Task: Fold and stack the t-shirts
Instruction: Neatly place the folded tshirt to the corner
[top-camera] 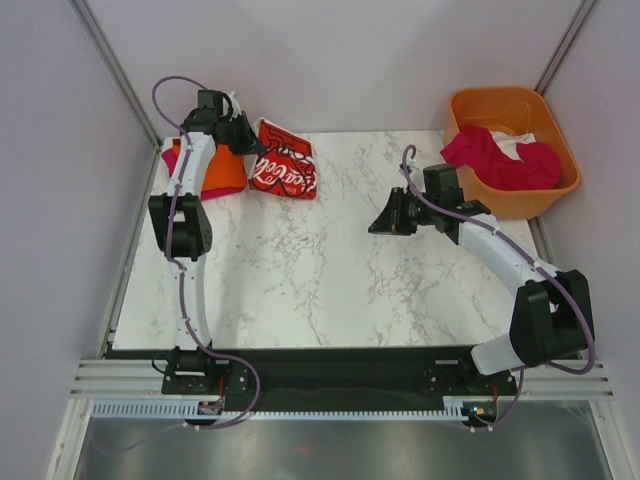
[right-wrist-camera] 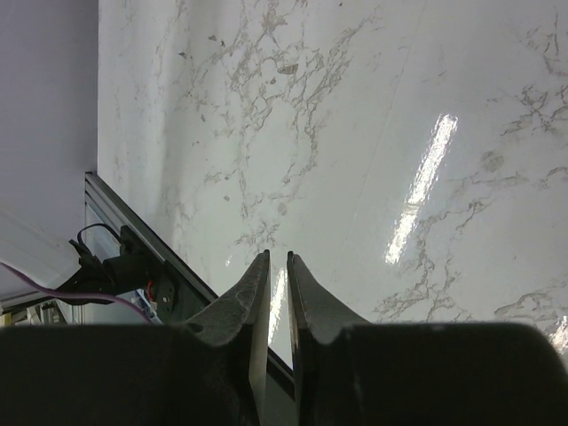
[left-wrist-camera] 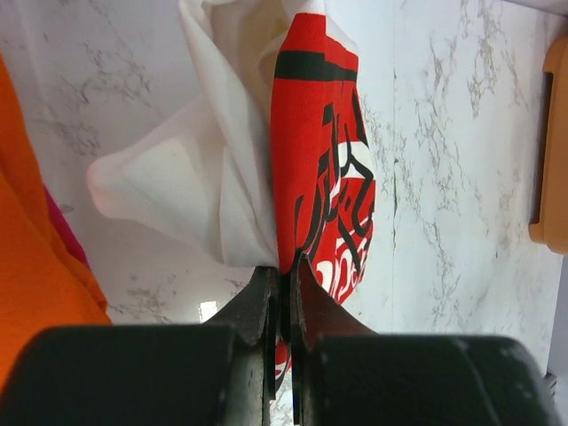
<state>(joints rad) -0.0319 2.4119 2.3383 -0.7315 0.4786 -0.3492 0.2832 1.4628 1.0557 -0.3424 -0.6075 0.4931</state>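
The white t-shirt with the red logo panel is held folded above the back of the marble table. My left gripper is shut on its left edge. In the left wrist view the jaws pinch the cloth where the white fabric meets the red panel. A folded orange t-shirt lies left of it on a magenta one. My right gripper hovers over bare table at mid-right. Its fingers stand a narrow slit apart with nothing between them.
An orange plastic tub stands at the back right corner, holding a magenta-red t-shirt and some white cloth. Grey walls close in on the table's left, back and right. The tub's edge shows in the left wrist view.
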